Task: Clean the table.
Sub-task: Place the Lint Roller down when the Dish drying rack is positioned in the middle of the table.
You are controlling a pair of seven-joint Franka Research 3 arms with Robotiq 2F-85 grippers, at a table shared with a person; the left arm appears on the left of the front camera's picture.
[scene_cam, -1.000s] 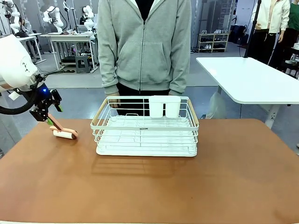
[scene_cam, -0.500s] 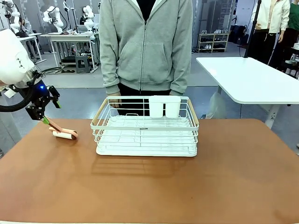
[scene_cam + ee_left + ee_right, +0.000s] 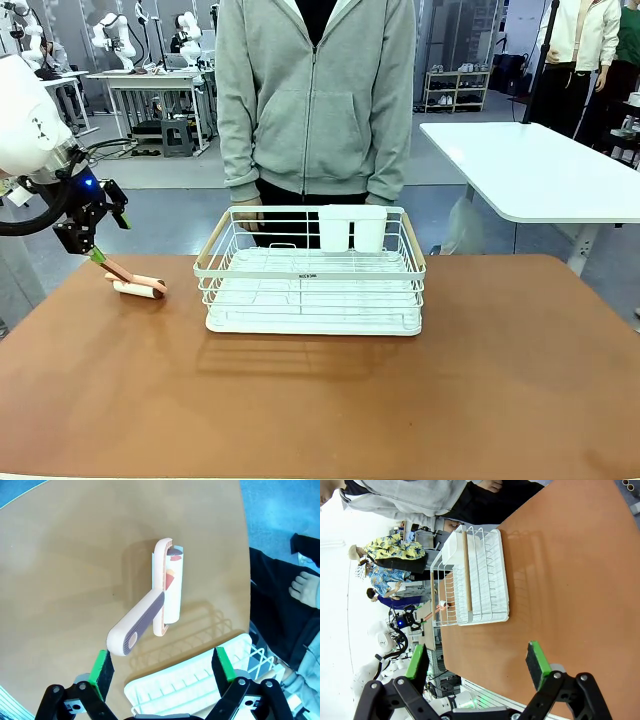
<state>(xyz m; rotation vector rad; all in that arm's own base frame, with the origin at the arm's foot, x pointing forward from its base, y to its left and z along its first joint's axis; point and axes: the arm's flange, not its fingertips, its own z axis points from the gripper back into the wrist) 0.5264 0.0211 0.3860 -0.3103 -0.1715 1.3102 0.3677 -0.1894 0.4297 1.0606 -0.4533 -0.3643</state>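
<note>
Directly before you lies the table [image 3: 320, 400], a wide reddish-brown top with rounded corners that spans the front view from edge to edge. Behind it the room is a busy workshop with grey flooring, benches at the far left, and a white-topped table [image 3: 540, 170] at the far right.

At your far left, the left gripper [image 3: 88, 243] hangs just above the table's left rear corner. Its jaws stand wide apart and hold nothing; in the left wrist view the green pads [image 3: 101, 667] sit on either side of empty air. Just below it a pink lint roller [image 3: 132, 281] rests on the table, its handle tilted up toward the gripper and resting against one of the pads.

Moving to the middle, a white wire dish rack [image 3: 312, 272] sits on the table's far half, with a white cutlery holder [image 3: 352, 228] hooked at its back rim. A person in a grey hoodie [image 3: 315, 100] stands at the far edge, right behind the rack.

At your right, the right gripper [image 3: 477, 667] hovers over bare tabletop in the right wrist view, jaws spread wide, gripping nothing.
</note>
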